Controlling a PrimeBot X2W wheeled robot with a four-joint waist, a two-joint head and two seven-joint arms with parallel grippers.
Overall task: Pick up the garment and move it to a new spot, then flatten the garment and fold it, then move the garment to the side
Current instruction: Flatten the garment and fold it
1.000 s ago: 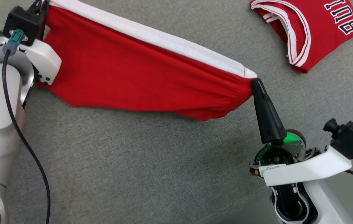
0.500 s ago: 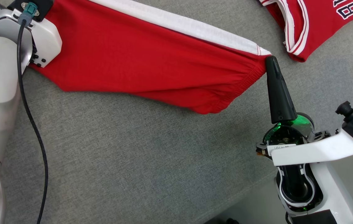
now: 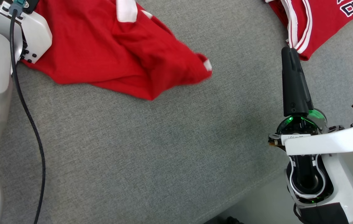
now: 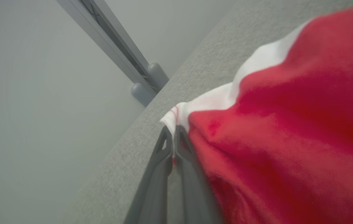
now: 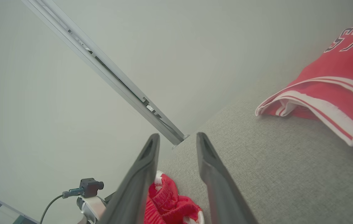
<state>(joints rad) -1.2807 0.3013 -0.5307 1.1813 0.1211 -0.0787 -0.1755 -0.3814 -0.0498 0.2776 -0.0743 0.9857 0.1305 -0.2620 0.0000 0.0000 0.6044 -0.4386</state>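
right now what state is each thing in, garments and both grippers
red garment, bunched up, not flat, one corner gripped
left gripper, jaws shut on the red garment's white-trimmed corner
right gripper, jaws open, holding nothing
lettered jersey, folded, lying on the grey cushion, not gripped

worktop (image 3: pixel 151 155): grey woven cloth cover, its edge running slantwise at the lower right.
garment (image 3: pixel 111 59): red with a white stripe, bunched at the far left.
jersey (image 3: pixel 316 21): red, white trim, dark lettering, far right, well apart from the garment.
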